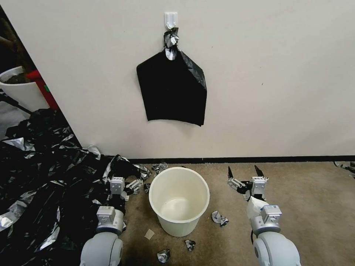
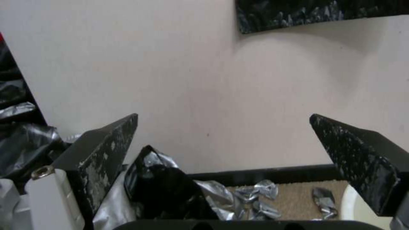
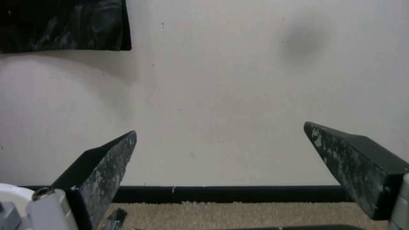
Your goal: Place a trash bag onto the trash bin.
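The small round cream-white plastic trash bin (image 1: 179, 199) stands upright and unlined on the tan carpet (image 1: 307, 207), near the black baseboard (image 1: 259, 159). A flat black plastic bundle with a knotted top (image 1: 172, 88) hangs from a white wall hook (image 1: 171, 19) above it. I cannot tell which single trash bag is meant. The left gripper (image 1: 125, 181) hovers with fingers wide at the edge of a wide heap of glossy black plastic (image 1: 40, 177), beside the bin. The right gripper (image 1: 244, 172), spread wide too and holding nothing, hangs over bare carpet on the bin's other side.
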Controlling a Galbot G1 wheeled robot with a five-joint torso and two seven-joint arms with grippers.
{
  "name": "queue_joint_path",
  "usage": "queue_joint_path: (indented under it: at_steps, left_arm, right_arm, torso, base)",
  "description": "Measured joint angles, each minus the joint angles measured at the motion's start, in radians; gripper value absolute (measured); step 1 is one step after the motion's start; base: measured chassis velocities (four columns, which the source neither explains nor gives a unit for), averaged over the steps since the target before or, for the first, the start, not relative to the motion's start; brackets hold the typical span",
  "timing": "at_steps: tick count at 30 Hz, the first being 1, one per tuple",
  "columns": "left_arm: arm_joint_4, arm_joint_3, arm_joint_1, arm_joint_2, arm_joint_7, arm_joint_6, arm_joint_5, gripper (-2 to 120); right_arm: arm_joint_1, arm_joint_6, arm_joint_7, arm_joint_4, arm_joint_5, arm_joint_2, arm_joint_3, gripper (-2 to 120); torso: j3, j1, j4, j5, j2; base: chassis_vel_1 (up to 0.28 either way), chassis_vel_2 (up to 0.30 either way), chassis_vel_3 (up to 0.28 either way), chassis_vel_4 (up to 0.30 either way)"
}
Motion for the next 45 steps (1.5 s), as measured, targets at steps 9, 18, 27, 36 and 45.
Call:
queue_joint_path:
  at_steps: [9,18,27,36,45]
  left_arm:
    - [0.000,0.000,0.000,0.000,0.000,0.000,0.000,100]
    - [0.000,0.000,0.000,0.000,0.000,0.000,0.000,100]
    - [0.000,0.000,0.000,0.000,0.000,0.000,0.000,100]
    - [0.000,0.000,0.000,0.000,0.000,0.000,0.000,100]
    - [0.009,0.058,0.054,0.031,-0.061,-0.142,-0.129,100]
  right_arm:
    - [0.000,0.000,0.000,0.000,0.000,0.000,0.000,100]
    - [0.000,0.000,0.000,0.000,0.000,0.000,0.000,100]
    - [0.000,0.000,0.000,0.000,0.000,0.000,0.000,100]
    - [0.000,0.000,0.000,0.000,0.000,0.000,0.000,100]
    - [-0.023,0.128,0.128,-0.018,-0.041,0.047,-0.057,100]
  torso:
    - [0.000,0.000,0.0000,0.0000,0.000]
    - [0.000,0.000,0.0000,0.0000,0.000]
    - [0.000,0.000,0.0000,0.0000,0.000]
    - [0.000,0.000,0.0000,0.0000,0.000]
    - [0.000,0.000,0.0000,-0.0001,0.000]
  base:
    - [0.000,0.000,0.000,0.000]
    - [0.000,0.000,0.000,0.000]
    - [0.000,0.000,0.000,0.000]
    - [0.000,0.000,0.000,0.000]
    - [0.000,0.000,0.000,0.000]
